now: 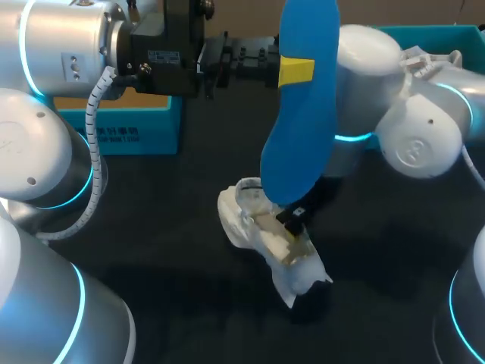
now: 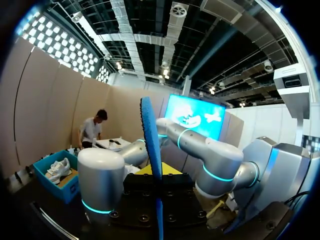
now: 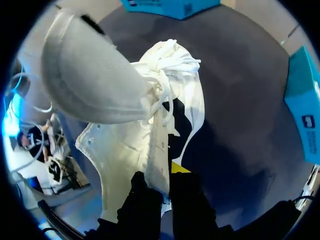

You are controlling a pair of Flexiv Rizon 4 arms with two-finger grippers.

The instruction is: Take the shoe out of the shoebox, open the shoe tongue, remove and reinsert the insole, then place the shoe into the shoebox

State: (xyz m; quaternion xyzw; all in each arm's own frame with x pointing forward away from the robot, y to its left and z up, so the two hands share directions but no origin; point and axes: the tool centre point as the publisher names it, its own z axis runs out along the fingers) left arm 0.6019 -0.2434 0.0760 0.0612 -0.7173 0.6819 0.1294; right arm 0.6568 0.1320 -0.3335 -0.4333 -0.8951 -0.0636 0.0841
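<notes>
The dark table (image 1: 151,250) carries a teal cardboard shoebox (image 1: 136,125) at its far left. A long blue foam insole (image 1: 303,129) stands upright above the middle, with the left gripper (image 1: 295,70) pinching it around its middle. Just below, out of the box, is the white lace-up shoe (image 1: 258,227). The right gripper (image 3: 167,175) clamps its side wall between both fingers.

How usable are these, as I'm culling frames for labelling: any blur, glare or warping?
Head view: the blue insole looms near the lens and looks soft; the shoe reads clearly against the dark table. Left wrist view: strong fisheye bending, the insole edge-on. Right wrist view: the shoe's white fabric is partly washed out.
</notes>
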